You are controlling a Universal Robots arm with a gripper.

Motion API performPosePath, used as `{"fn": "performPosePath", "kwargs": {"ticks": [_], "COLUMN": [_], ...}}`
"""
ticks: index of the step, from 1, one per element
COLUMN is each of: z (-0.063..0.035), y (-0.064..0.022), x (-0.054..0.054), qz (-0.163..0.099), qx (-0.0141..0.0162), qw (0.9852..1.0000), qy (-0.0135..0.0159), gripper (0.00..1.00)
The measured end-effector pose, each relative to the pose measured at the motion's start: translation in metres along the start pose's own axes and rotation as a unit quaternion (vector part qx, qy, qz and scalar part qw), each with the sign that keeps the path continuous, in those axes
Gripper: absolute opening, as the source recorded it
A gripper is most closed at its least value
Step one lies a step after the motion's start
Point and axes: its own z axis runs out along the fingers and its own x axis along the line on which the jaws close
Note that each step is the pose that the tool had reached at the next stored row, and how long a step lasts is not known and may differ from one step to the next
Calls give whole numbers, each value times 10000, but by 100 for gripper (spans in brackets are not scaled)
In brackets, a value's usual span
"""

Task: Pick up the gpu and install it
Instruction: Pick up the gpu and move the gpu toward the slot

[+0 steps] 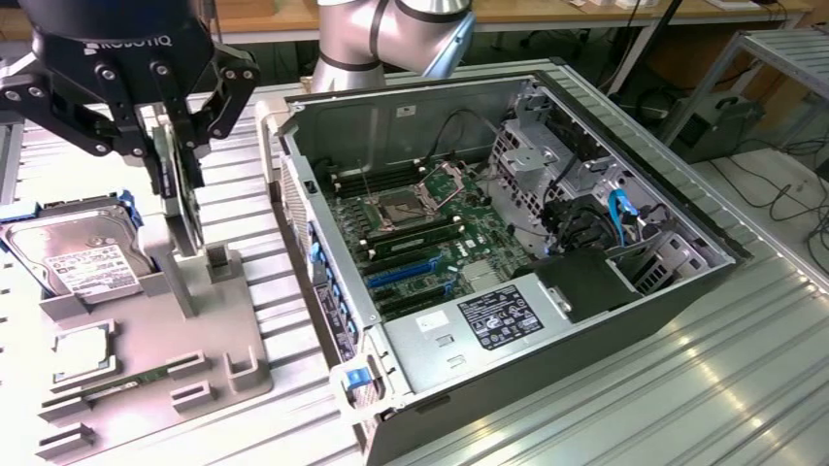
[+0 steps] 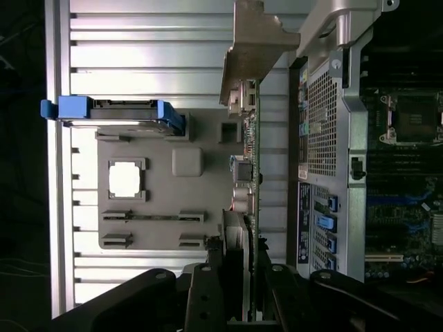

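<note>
Hand (image 1: 171, 146) clamps gpu (image 1: 185, 209) edge-on over tray (image 1: 143, 320), beside open case (image 1: 291, 184).

Open PC case (image 1: 388, 126) lies on its side on the slotted table (image 1: 725, 379), motherboard (image 1: 428, 228) showing, PSU (image 1: 499, 316) just beside it. On the exterior view's left, a grey tray (image 1: 194, 335) holds a hard drive (image 1: 78, 254), CPU (image 1: 81, 351) and RAM stick (image 1: 123, 381).
</note>
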Motion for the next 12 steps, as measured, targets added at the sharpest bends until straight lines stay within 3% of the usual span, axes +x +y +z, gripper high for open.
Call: {"fn": "performPosePath", "kwargs": {"ticks": [3,12], "z": [-16,-16], "y": [1,1], "x": [0,-65], "qz": [0,0], "qx": [0,1], "qw": [10000,10000], "qy": [-24,-25], "gripper": [27,27]}}
